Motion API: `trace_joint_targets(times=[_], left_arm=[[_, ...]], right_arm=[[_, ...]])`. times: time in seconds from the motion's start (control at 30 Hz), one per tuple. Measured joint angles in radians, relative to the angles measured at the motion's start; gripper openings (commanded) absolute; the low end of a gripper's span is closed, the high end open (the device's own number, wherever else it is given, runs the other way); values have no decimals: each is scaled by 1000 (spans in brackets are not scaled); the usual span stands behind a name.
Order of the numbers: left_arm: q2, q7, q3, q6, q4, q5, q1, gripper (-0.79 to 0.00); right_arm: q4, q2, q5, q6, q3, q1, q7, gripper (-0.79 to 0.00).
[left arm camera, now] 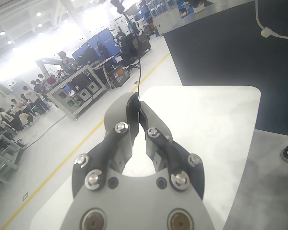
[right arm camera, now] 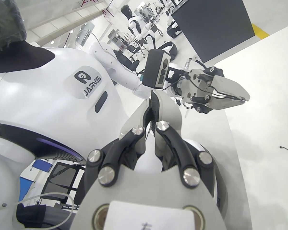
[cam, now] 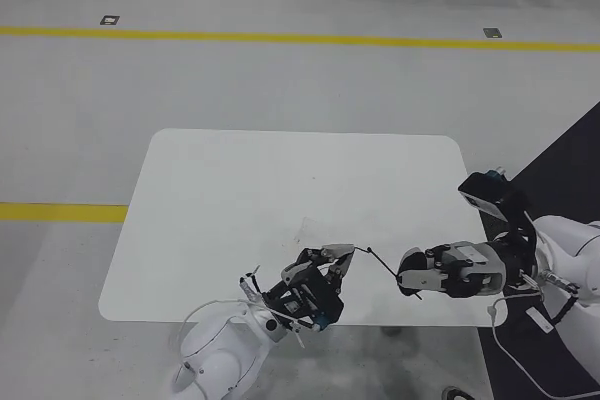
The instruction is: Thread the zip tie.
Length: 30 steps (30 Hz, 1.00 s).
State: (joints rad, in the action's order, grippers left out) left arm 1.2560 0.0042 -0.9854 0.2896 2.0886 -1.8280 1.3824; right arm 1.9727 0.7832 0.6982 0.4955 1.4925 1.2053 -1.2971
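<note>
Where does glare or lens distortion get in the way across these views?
Left wrist view: ceiling-light glare whitens the hall behind the zip tie, though the left gripper reads plainly. Right wrist view: wide lens bows the table edge; lighting even. Top view: even light, no glare.

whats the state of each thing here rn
zip tie: held in the air, stretched between the two hands; can't tell if it's threaded
left hand: shut on one end of the zip tie
right hand: shut on the zip tie's other end
</note>
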Motion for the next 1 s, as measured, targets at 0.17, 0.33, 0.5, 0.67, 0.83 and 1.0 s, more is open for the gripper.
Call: trace_joint_targets(times=[0.17,0.33,0.5,0.67,0.83,1.0], left_arm=[[0,0,-2,4,5,7,4,-785],[0,-1,-1,10,13,10,8,-468],[-1,0,-2,14,17,15,12,0],[0,-3,-10,-1,-16,10,6,0],[2,-14,-28,-12,-80,52,-8,0],[5,-39,-57,-54,-140,84,-15,0]], right_arm=[[-10,3,-2,-10,-8,-3,1,-785],[-19,5,-4,-20,-13,-5,-3,-785],[-24,7,-3,-29,-19,-4,-9,-785],[-39,12,14,-37,-38,-13,-16,-785],[-32,15,86,-43,-40,-22,-47,-785],[1,16,224,-68,6,-33,-97,-785]])
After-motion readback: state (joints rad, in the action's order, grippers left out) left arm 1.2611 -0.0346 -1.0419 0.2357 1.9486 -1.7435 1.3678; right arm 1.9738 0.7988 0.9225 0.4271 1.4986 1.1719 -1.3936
